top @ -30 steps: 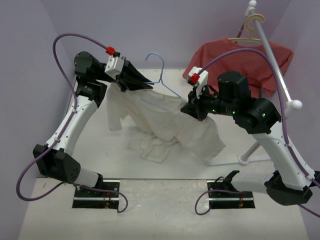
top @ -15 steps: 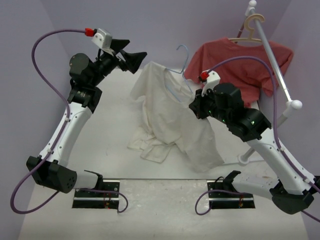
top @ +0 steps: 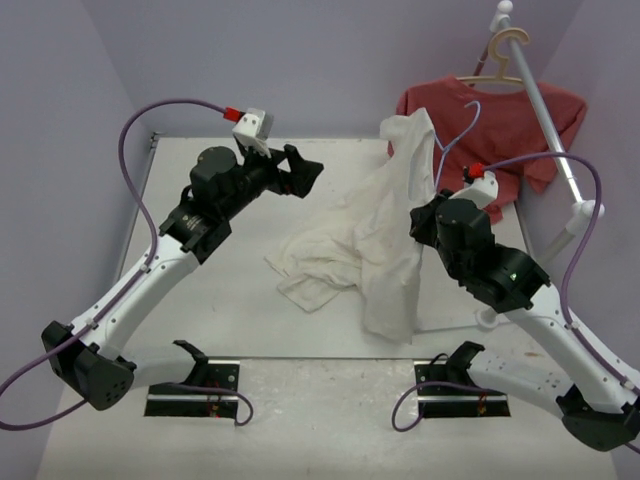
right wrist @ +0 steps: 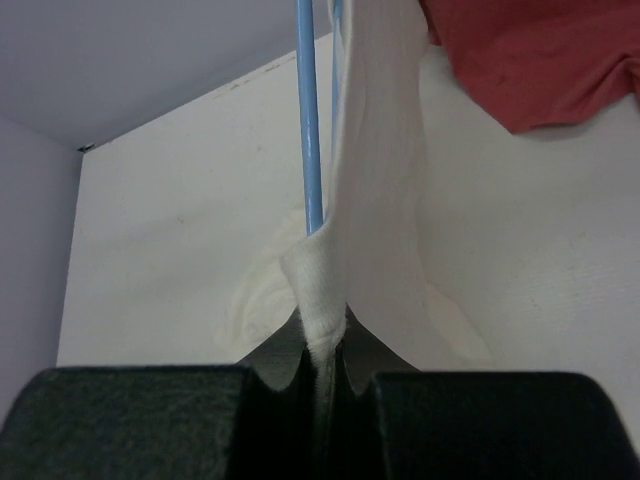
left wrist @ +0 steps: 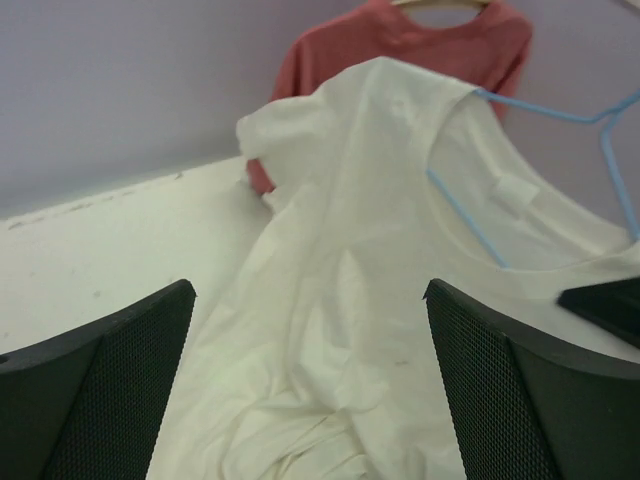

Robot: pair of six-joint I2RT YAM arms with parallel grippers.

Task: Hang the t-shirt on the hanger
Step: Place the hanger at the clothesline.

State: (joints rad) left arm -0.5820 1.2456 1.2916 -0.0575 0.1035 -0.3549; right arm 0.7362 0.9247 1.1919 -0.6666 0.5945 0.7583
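The cream-white t-shirt [top: 392, 225] hangs from the light-blue wire hanger [top: 447, 143]. Its lower part is crumpled on the table. My right gripper [top: 428, 210] holds both up near the red shirt. In the right wrist view, the right gripper [right wrist: 325, 350] is shut on a fold of the t-shirt [right wrist: 375, 200], and the hanger wire [right wrist: 310, 130] runs down into that fold. My left gripper [top: 308, 175] stands open to the left of the t-shirt, touching nothing. In the left wrist view, the left gripper [left wrist: 308, 287] faces the t-shirt [left wrist: 380, 250] and the hanger [left wrist: 465, 218].
A red t-shirt [top: 500, 125] hangs on a tan wooden hanger [top: 505, 45] at the back right. It hangs from a slanted white rack pole [top: 548, 115], whose foot [top: 490, 318] stands on the table [top: 200, 300] by the right arm. Purple walls close off the back and sides.
The left gripper has let go of the t-shirt and opened wide, and now stands apart from it. The right arm has moved hanger and t-shirt down and to the right, towards the red shirt.
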